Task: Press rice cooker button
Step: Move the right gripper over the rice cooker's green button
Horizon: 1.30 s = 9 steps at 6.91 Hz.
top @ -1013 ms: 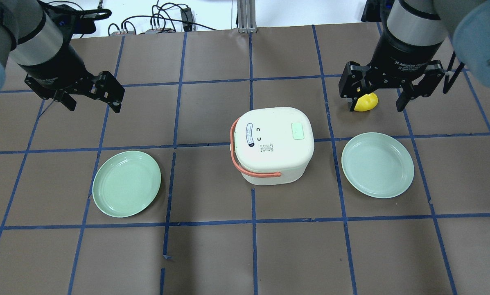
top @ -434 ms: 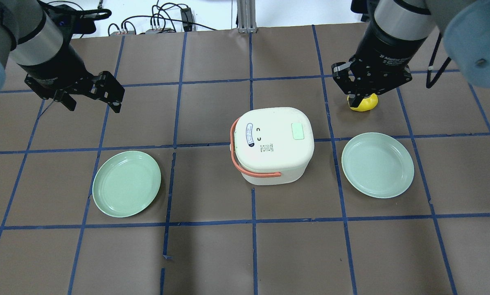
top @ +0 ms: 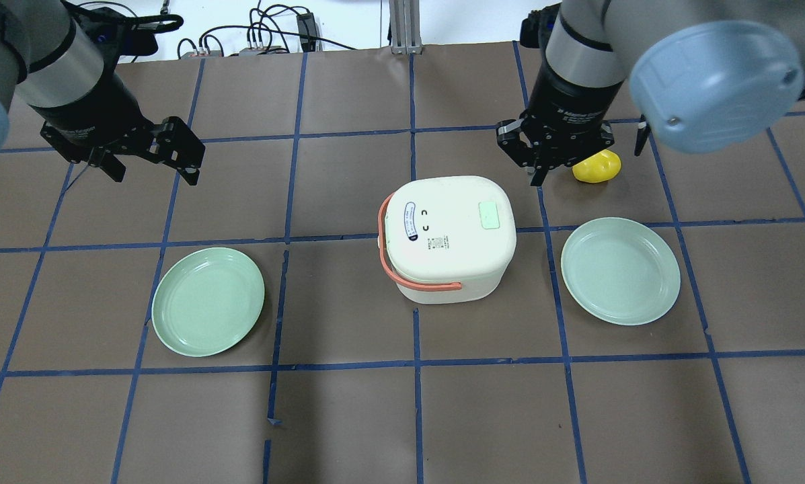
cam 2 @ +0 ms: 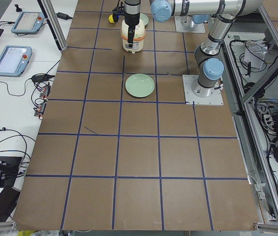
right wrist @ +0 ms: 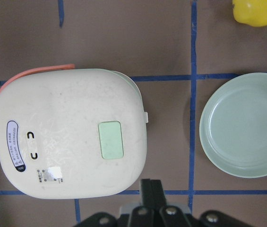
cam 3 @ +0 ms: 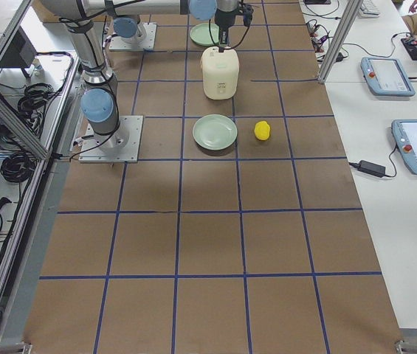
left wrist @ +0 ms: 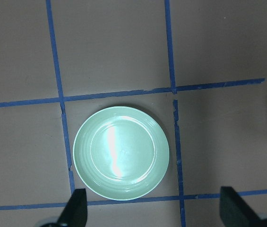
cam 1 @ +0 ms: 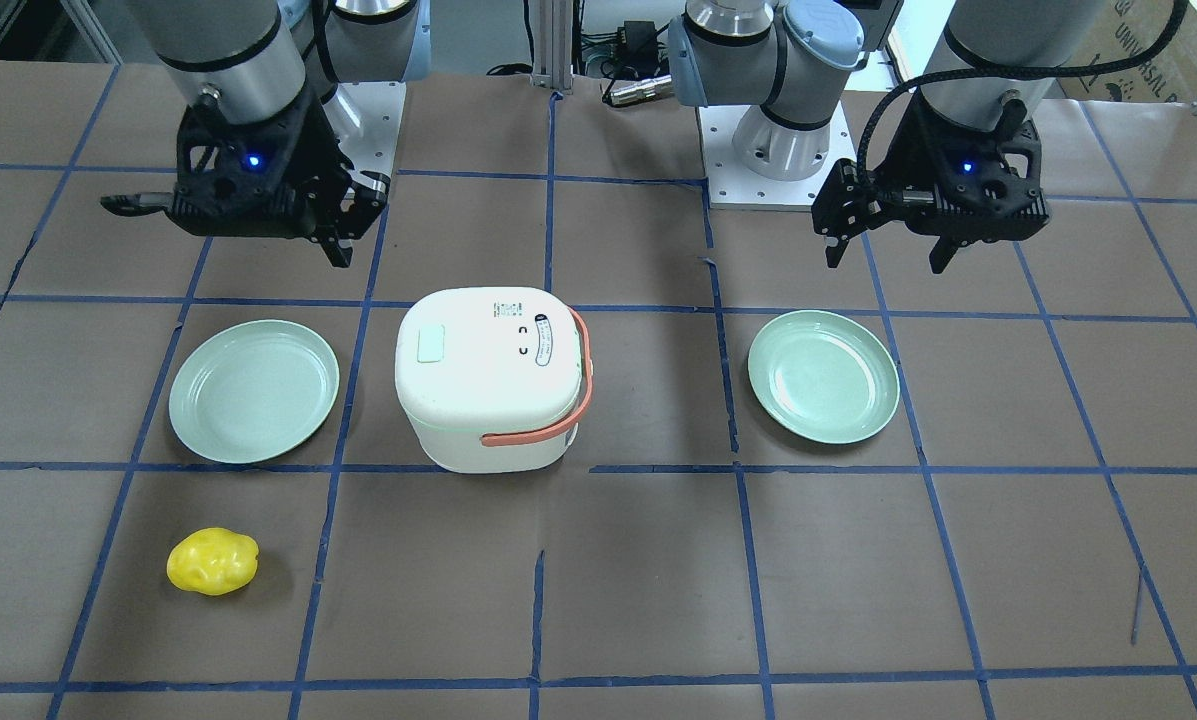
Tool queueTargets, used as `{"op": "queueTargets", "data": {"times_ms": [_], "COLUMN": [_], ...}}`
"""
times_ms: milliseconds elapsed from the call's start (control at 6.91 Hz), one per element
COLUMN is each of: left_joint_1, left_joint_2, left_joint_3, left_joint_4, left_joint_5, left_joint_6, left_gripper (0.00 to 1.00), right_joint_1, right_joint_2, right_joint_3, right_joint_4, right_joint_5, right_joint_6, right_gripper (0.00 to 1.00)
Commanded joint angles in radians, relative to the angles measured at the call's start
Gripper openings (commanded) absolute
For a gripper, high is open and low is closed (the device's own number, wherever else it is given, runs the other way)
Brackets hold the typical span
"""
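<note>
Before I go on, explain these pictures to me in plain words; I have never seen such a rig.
Two robot arms stand at a brown paper-covered table taped into blue squares. One camera looks over the robot's shoulders, one faces it, two watch from the table's ends, one rides on each wrist. On the table: a small white rice cooker with a coral-orange handle, lid closed, a round mint-green left plate, a matching right plate, and a lumpy yellow object. The left gripper is open, the right gripper shut; neither holds anything.

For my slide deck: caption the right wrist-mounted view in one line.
Shut right gripper hovers beside the closed rice cooker; a green plate and a yellow object lie nearby.
</note>
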<state>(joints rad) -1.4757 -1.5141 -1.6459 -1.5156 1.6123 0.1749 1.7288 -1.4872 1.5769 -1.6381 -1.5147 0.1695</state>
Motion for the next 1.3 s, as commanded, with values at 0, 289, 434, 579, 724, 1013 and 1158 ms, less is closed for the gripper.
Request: {"op": "queueTargets", "data": {"times_ms": [0, 289, 434, 579, 724, 1013, 1158], "left_joint_1": [0.0, 0.0, 0.0, 0.0, 0.0, 0.0, 0.0], "left_joint_2": [0.0, 0.0, 0.0, 0.0, 0.0, 0.0, 0.0], "left_joint_3": [0.0, 0.0, 0.0, 0.0, 0.0, 0.0, 0.0], "left_joint_4": [0.0, 0.0, 0.0, 0.0, 0.0, 0.0, 0.0], "left_joint_5": [0.0, 0.001, 0.0, 0.0, 0.0, 0.0, 0.0], "left_joint_6": [0.0, 0.0, 0.0, 0.0, 0.0, 0.0, 0.0], "left_gripper": [1.0, 1.0, 1.0, 1.0, 1.0, 1.0, 1.0], "right_joint_1": [0.077, 0.078, 0.078, 0.078, 0.078, 0.075, 0.075], "right_joint_2": [0.088, 0.085, 0.087, 0.09, 0.094, 0.096, 0.096], "right_joint_3": [0.021, 0.096, 0.098, 0.098, 0.098, 0.098, 0.098], "right_joint_4": [-0.112, -0.147, -0.158, -0.158, -0.163, -0.164, -0.164], "right_joint_5": [-0.025, -0.044, -0.045, -0.045, -0.047, -0.047, -0.047], "right_joint_6": [0.059, 0.045, 0.048, 0.045, 0.045, 0.045, 0.05], "right_gripper": [0.03, 0.03, 0.03, 0.03, 0.03, 0.03, 0.03]}}
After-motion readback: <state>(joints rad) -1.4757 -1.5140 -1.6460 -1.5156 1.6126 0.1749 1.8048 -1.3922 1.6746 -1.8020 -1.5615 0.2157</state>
